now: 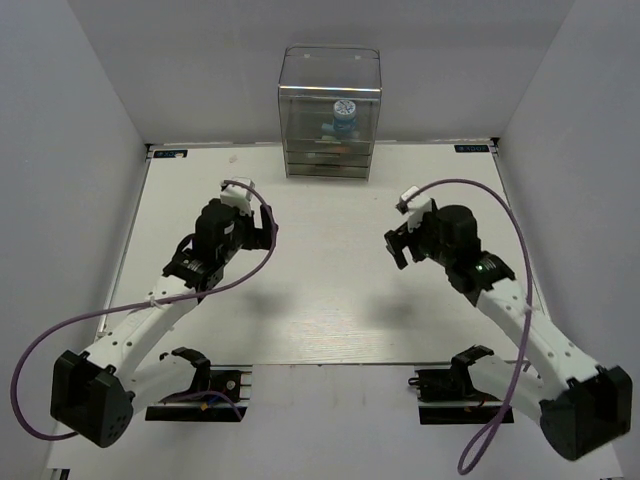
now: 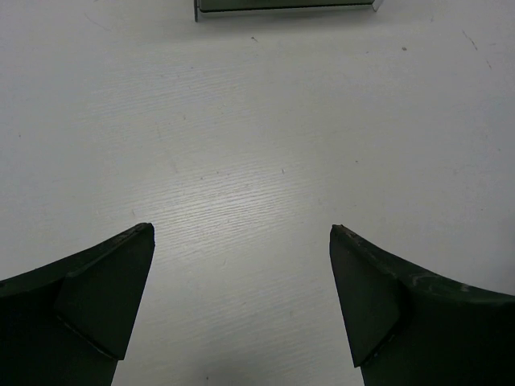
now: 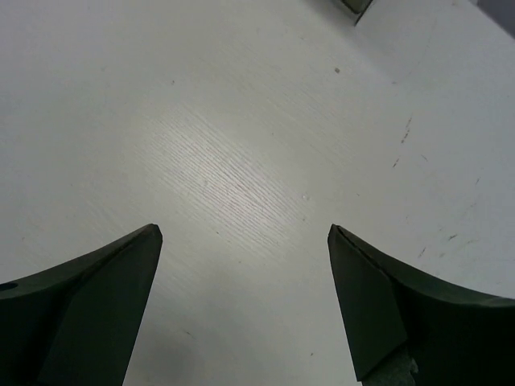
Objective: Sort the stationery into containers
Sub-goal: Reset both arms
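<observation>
Top external view: the blue-and-white roll (image 1: 345,109) sits in the organiser's (image 1: 330,68) upper compartment, and no stationery shows loose on the table (image 1: 330,310). Your left pincer (image 2: 241,233) and right pincer (image 3: 245,233) are spread, empty. Probably finished; retreat low, well apart from the organiser.

Rear edge: organiser (image 1: 329,110) stood centred, blocking your reach there.
Middle: bare table (image 1: 320,300) lay between your arms, passable.
Left gripper (image 2: 241,233): jaws spread over bare table.
Right gripper (image 3: 245,233): likewise.
Flanks: side walls (image 1: 70,150) hemmed you in.
</observation>
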{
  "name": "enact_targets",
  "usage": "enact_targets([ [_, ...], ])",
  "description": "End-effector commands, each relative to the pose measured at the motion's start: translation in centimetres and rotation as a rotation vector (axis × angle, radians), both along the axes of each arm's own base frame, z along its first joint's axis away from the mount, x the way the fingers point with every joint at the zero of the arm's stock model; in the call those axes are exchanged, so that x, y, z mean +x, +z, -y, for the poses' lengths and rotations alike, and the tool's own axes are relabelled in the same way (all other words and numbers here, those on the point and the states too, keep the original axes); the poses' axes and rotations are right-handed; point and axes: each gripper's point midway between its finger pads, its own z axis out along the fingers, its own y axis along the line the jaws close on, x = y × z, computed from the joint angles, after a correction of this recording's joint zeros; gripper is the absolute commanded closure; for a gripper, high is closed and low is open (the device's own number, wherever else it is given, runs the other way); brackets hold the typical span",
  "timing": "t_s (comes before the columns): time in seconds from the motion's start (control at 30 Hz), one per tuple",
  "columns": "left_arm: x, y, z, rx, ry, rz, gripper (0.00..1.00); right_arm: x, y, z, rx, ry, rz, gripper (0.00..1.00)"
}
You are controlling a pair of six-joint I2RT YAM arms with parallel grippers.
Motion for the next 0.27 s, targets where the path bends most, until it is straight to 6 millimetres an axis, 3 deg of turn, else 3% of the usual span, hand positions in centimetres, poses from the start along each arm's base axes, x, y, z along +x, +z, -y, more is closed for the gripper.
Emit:
enact_targets([
  [0.0,-1.3,1.1,-0.4,0.0,-0.021,0.045,0.0,-0.7,2.2,0.6,0.108,-0.046,0.109,0.1],
  [0.03,-1.4,0.7,-0.5,0.004,-0.021,0.036,0.0,-1.0,2.2,0.6,0.119,-0.042,0.117,0.1],
  [0.07,-2.0,1.0,-0.6,0.005,-0.033,0.049,0.0,-1.3,0.5,1.3,0.097,-0.048,0.107,0.1],
  [0.13,-2.6,0.3,-1.0,0.019,-0.039,0.05,0.0,-1.3,1.5,1.9,0.113,-0.062,0.17,0.1],
  [0.17,-2.7,0.1,-1.3,0.034,-0.033,0.057,0.0,-1.5,0.1,2.6,0.109,-0.092,0.149,0.1],
  [0.23,-3.1,0.1,-1.8,0.034,-0.02,0.07,0.0,-1.4,0.1,3.1,0.123,-0.108,0.159,0.1],
])
